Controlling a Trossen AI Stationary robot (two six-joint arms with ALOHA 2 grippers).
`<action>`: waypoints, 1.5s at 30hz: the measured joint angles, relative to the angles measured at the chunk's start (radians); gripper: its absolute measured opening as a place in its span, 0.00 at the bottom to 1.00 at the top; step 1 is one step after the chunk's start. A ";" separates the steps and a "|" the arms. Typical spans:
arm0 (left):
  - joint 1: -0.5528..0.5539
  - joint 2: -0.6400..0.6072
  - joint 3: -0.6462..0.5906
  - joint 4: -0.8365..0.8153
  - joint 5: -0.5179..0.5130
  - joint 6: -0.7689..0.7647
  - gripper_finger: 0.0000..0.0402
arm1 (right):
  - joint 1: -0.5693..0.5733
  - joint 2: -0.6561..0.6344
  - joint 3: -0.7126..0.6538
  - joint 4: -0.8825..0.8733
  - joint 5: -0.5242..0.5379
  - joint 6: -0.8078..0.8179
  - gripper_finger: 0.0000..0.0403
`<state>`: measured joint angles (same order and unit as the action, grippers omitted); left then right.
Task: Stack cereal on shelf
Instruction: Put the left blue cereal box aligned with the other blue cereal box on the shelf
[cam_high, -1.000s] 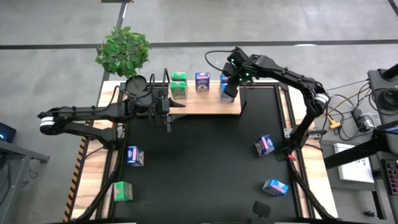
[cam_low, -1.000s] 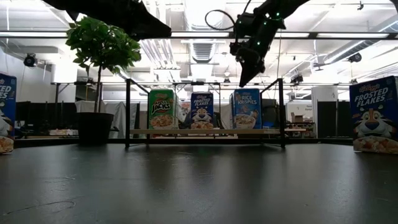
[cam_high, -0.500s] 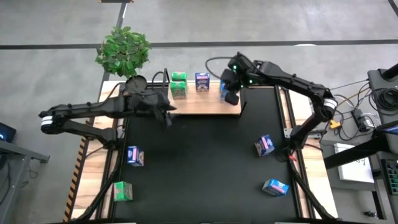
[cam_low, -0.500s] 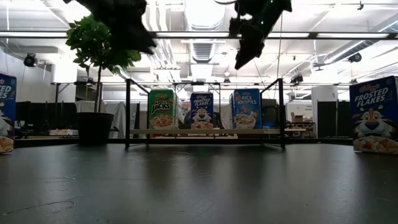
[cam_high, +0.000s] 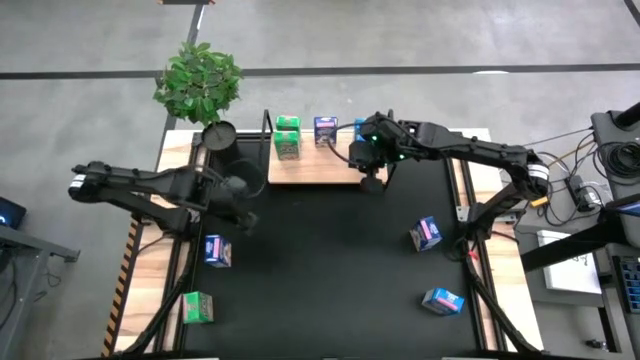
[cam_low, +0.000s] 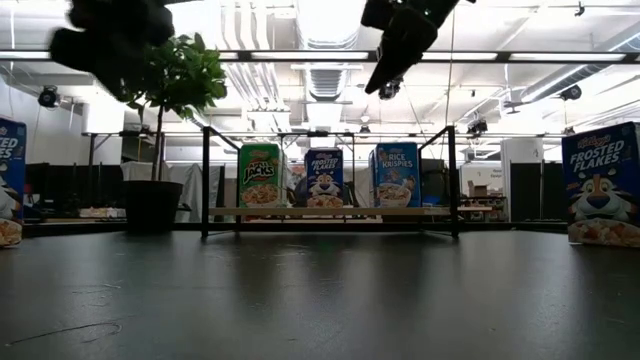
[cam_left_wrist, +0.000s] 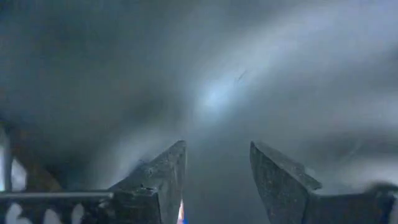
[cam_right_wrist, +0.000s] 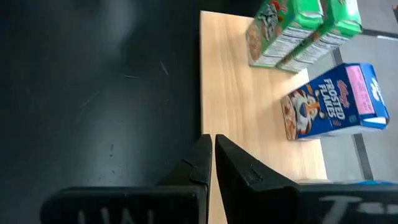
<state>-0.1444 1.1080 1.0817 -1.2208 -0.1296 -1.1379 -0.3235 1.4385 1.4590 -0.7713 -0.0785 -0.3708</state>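
Note:
The shelf (cam_high: 320, 167) is a light wood board with black uprights at the table's far edge. On it stand two green cartons (cam_high: 287, 139), a blue carton (cam_high: 326, 130) and another blue one (cam_high: 359, 127). Three show in the low view: green (cam_low: 260, 175), Frosted Flakes (cam_low: 324, 178), Rice Krispies (cam_low: 397, 175). My right gripper (cam_high: 372, 183) (cam_right_wrist: 212, 163) is shut and empty, raised over the shelf's near right edge (cam_right_wrist: 249, 124). My left gripper (cam_high: 243, 212) (cam_left_wrist: 217, 180) is open and empty over the black mat, just beyond a loose blue carton (cam_high: 217, 250).
Loose cartons lie on the mat: green (cam_high: 198, 307) near left, purple (cam_high: 426, 234) and blue (cam_high: 442, 300) on the right. A potted plant (cam_high: 200, 80) stands at the shelf's left end. The mat's middle (cam_high: 330, 260) holds nothing.
My left gripper has swung away from the shelf's left end, toward the table's left and near side, and now hangs above the mat close to the loose blue carton. My right gripper has drawn back from the shelf's right end toward the near edge and risen.

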 joint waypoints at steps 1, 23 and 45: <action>-0.029 -0.001 0.000 -0.025 0.005 -0.053 0.42 | 0.005 -0.001 0.000 0.000 0.000 -0.005 0.03; -0.550 0.044 -0.029 -0.313 -0.045 -0.784 0.78 | 0.018 -0.002 -0.005 -0.003 0.000 0.003 0.03; -0.564 0.232 -0.076 -0.270 -0.018 -0.817 0.67 | 0.031 -0.002 -0.039 -0.008 0.000 0.004 0.03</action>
<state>-0.7082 1.3396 1.0052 -1.4910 -0.1474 -1.9545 -0.2922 1.4361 1.4196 -0.7796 -0.0788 -0.3666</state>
